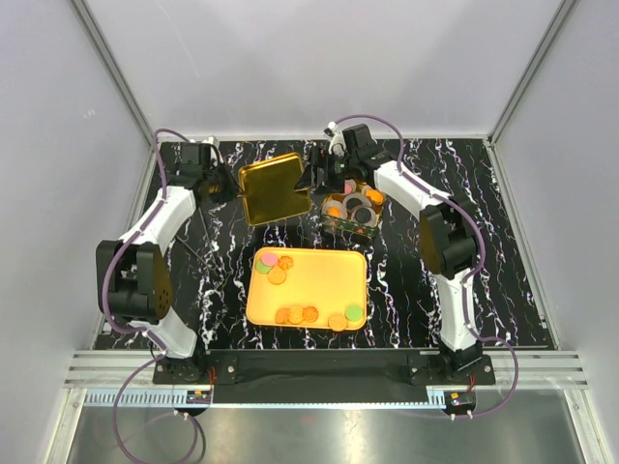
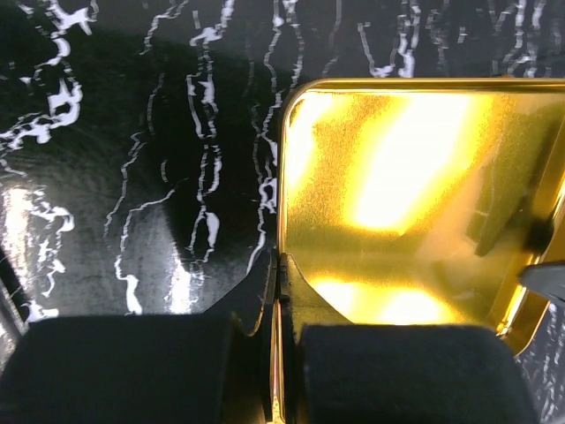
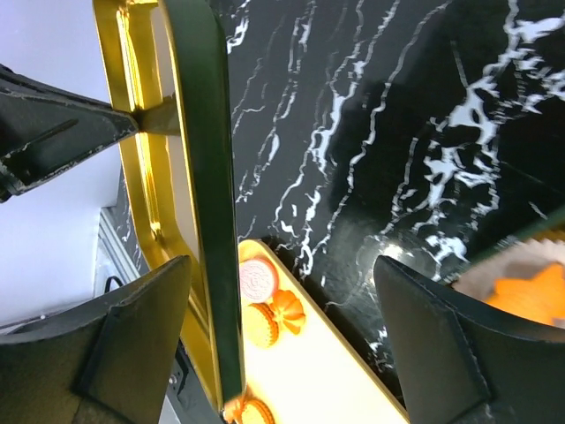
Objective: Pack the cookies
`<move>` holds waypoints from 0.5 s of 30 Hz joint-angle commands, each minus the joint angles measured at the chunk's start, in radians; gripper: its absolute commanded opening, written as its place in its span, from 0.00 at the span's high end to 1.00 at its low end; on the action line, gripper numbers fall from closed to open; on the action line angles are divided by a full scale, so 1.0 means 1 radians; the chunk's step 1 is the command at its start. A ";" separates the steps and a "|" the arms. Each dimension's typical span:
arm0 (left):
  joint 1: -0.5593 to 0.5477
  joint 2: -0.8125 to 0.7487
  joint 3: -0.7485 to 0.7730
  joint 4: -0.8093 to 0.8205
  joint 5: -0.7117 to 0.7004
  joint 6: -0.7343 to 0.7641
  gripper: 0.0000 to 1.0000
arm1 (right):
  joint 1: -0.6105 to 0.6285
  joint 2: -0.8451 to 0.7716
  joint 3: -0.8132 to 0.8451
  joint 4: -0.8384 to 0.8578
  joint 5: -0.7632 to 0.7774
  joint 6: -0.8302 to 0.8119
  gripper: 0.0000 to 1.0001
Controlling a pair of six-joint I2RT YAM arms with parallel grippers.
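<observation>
Several cookies, orange, pink and green, lie on the flat yellow-orange tray [image 1: 319,275]: a pink and green pair [image 1: 265,262] at its far left, orange ones [image 1: 296,314] and a green one [image 1: 355,312] along its near edge. More cookies sit in paper cups in a small tin box [image 1: 350,232]. My left gripper [image 1: 229,188] is shut on the left rim of a gold tin lid [image 1: 274,187]; the rim runs between its closed fingertips [image 2: 281,265]. My right gripper [image 1: 314,179] is open, and the lid's right edge [image 3: 207,177] stands between its fingers [image 3: 282,265], close to the left finger [image 3: 115,344].
The tin box stands right of the lid, just under the right arm. In the right wrist view a pink cookie [image 3: 257,279] and orange ones [image 3: 265,322] lie at the tray's corner below the lid. Grey walls enclose the black marble table [image 1: 503,242].
</observation>
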 commanded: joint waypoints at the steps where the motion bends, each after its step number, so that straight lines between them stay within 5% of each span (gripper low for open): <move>1: -0.009 -0.057 -0.007 0.055 0.088 -0.019 1.00 | 0.010 0.016 0.055 0.039 -0.048 0.032 0.09; 6: -0.029 -0.066 -0.010 0.046 0.093 -0.004 1.00 | 0.010 0.008 0.055 0.090 -0.079 0.103 0.21; 9: -0.047 -0.067 -0.017 0.052 0.090 0.003 1.00 | 0.010 -0.009 0.039 0.107 -0.094 0.127 0.38; 15: -0.073 -0.075 -0.011 0.038 0.062 0.016 1.00 | 0.010 -0.036 -0.004 0.099 -0.081 0.136 0.87</move>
